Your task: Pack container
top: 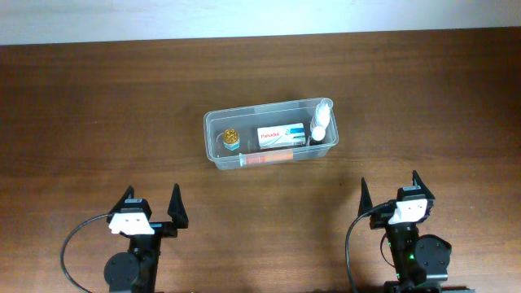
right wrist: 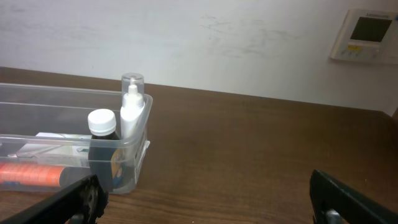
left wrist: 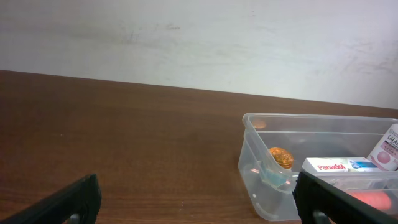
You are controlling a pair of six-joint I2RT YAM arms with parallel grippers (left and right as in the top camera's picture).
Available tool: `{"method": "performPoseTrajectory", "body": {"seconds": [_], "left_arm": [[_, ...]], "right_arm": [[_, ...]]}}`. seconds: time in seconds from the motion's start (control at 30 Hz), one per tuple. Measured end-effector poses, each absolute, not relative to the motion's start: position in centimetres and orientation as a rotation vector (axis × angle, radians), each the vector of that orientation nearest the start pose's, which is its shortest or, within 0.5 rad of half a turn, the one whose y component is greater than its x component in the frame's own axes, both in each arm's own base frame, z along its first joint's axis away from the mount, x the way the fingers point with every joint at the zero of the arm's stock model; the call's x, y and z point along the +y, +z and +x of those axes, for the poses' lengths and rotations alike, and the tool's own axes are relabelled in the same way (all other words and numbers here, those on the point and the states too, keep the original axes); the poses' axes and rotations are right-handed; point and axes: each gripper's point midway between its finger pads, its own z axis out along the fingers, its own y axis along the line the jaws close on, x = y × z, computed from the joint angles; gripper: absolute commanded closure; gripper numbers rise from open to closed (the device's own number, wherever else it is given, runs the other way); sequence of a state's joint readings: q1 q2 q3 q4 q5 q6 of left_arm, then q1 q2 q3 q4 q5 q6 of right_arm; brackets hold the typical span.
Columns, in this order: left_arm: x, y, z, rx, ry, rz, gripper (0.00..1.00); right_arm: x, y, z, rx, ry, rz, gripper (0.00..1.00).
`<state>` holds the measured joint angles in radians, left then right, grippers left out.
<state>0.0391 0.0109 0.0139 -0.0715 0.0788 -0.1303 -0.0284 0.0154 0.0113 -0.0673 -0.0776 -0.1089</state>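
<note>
The clear plastic container sits a little right of the middle of the dark wooden bench, its long side facing the arms. Inside it, at the left end, I can see a small jar with a gold lid. A white Panadol box lies flat in the middle. At the right end a white spray bottle with a clear cap stands just beside a dark bottle with a white cap. A red tube lies along the near wall.

The left end effector sits by the near edge of the bench, well apart from the container, its fingers spread wide with nothing between them. The right end effector is likewise spread and empty. It is also by the near edge, off to the right of the container's right end and well short of it.
</note>
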Motion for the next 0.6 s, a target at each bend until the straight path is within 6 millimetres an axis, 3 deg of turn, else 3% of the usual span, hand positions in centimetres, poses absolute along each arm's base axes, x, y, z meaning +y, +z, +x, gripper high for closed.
{"method": "performPoseTrajectory", "body": {"seconds": [0.6], "left_arm": [[-0.39, 16.03, 24.60, 1.639, -0.134, -0.079, 0.01]], "right_arm": [[0.27, 15.88, 24.64, 1.639, -0.052, -0.113, 0.02]]}}
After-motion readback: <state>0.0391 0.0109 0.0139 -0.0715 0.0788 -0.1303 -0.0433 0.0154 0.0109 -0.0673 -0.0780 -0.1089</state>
